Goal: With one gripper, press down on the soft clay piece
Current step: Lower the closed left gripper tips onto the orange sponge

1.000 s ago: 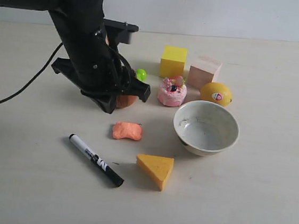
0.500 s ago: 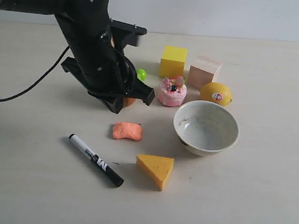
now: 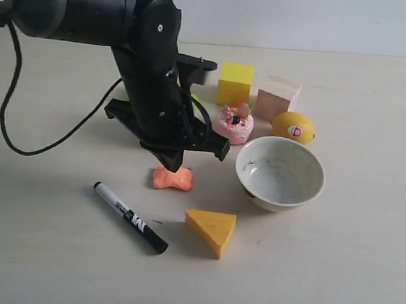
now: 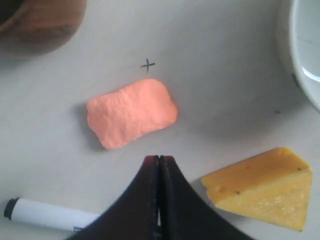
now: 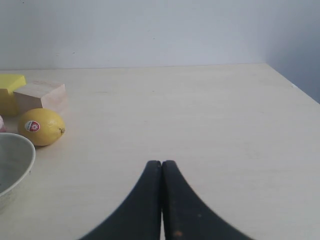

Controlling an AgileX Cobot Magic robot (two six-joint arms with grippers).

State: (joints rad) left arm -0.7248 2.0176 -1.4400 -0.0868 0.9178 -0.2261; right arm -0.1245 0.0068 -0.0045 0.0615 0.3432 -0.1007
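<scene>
The soft clay piece [image 3: 174, 180] is a flat salmon-orange lump lying on the pale table between the marker and the white bowl. In the left wrist view the clay piece [image 4: 131, 113] lies whole and uncovered, a short way beyond the fingertips. My left gripper [image 3: 171, 165] hangs just above the clay's far edge, black jaws pressed together and holding nothing. Whether it touches the clay I cannot tell. The left gripper [image 4: 159, 159] shows no gap at its tips. My right gripper [image 5: 161, 163] is shut and empty over bare table, outside the exterior view.
A white bowl [image 3: 279, 173] stands right of the clay, a yellow-orange cheese wedge [image 3: 211, 230] and a black marker [image 3: 129, 217] in front. Behind are a pink cake toy [image 3: 235, 125], lemon [image 3: 293, 126], yellow cube [image 3: 236, 83] and pale block [image 3: 277, 96]. A brown wooden object [image 4: 40, 20] lies near the clay.
The left arm has swung right and toward the front, bringing its shut jaws down over the clay's far edge. It now hides the brown object and part of the green ball.
</scene>
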